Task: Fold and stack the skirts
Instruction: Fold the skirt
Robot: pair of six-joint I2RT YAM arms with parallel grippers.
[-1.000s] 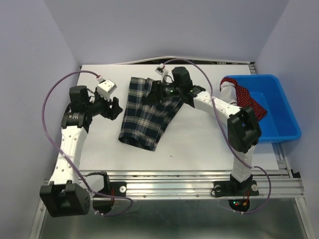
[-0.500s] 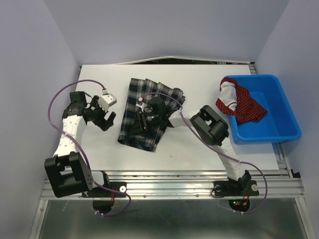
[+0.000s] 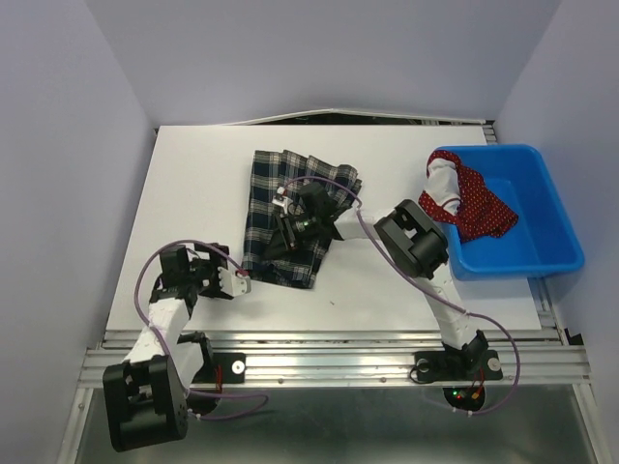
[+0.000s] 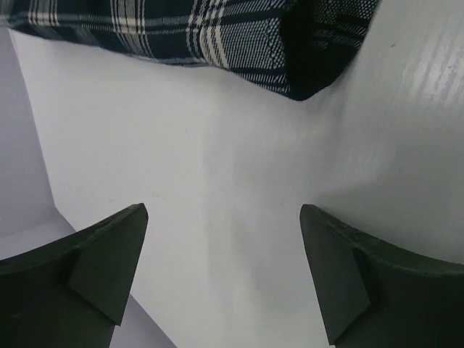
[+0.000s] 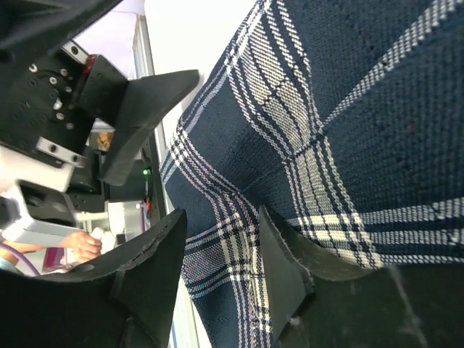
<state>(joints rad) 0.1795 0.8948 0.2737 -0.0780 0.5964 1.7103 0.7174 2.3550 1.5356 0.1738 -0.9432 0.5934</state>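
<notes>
While red skirt [image 3: 471, 205] drapes blue bin [image 3: 559, 230], left hand [image 4: 223, 215] gapes; right hand [image 5: 222, 216], narrow, touches plaid skirt [image 5: 348, 109].

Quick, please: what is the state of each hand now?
Left hand: open, empty.
Right hand: open, over the plaid skirt.

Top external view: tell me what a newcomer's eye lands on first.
The dark plaid skirt lies spread at the table's middle, with the right gripper resting on it. At the right, a red polka-dot skirt spills over the left rim of a blue bin. The left gripper, open, sits low by the plaid skirt's near-left corner.
</notes>
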